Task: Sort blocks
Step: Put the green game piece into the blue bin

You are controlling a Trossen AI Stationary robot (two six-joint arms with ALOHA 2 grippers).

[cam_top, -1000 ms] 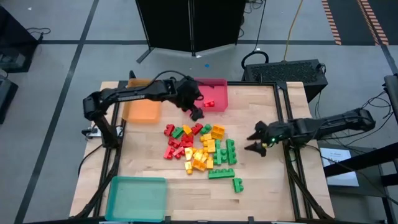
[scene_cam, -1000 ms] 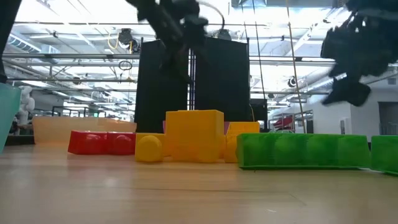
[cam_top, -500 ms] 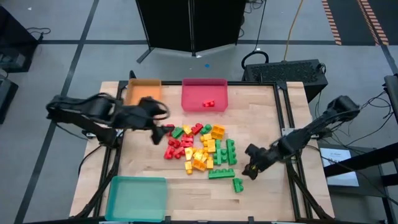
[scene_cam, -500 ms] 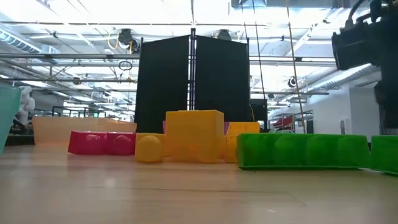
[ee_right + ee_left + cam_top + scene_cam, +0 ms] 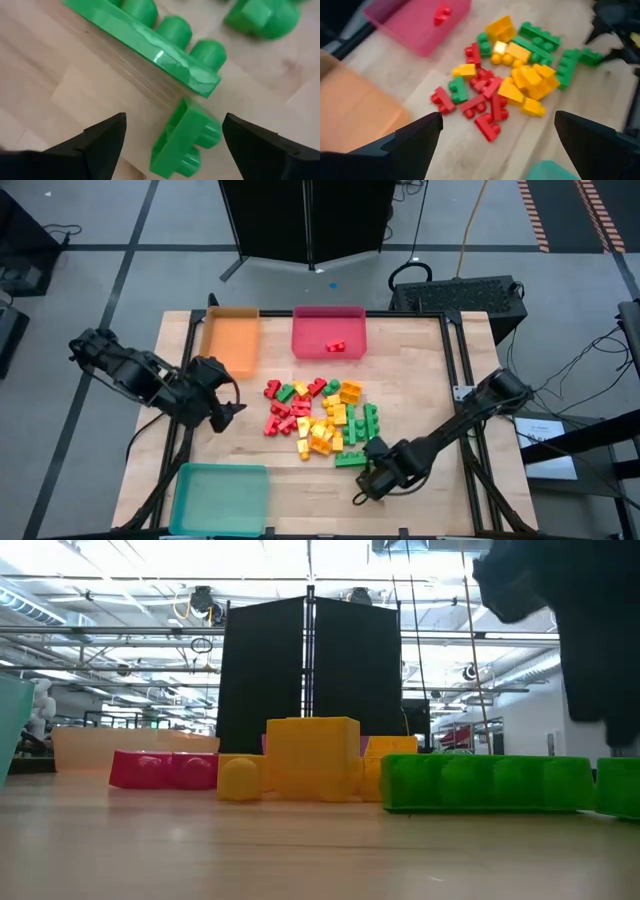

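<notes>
The blocks (image 5: 320, 418) lie in a loose red, yellow and green pile on the middle of the table. One red block (image 5: 335, 346) lies in the red tray (image 5: 328, 320). My right gripper (image 5: 368, 485) points down, open, near the front edge. Its fingers stand on either side of a short green block (image 5: 187, 137) without touching it. A long green block (image 5: 160, 42) lies just beyond. My left gripper (image 5: 228, 412) hangs open above the table's left side, clear of the pile, which lies ahead of it in the left wrist view (image 5: 498, 117).
An orange tray (image 5: 230, 340) stands at the far left next to the red tray, and a teal tray (image 5: 220, 498) at the near left corner. Bare wood lies between the pile and the teal tray. In the low view the right arm (image 5: 580, 620) hangs above a long green block (image 5: 487, 783).
My left gripper has swung away from the red tray, toward the table's left and near edges, and has risen. My right gripper has come in from the right edge toward the near edge, tipped to point down, and now stands over the short green block. The blocks have not moved.
</notes>
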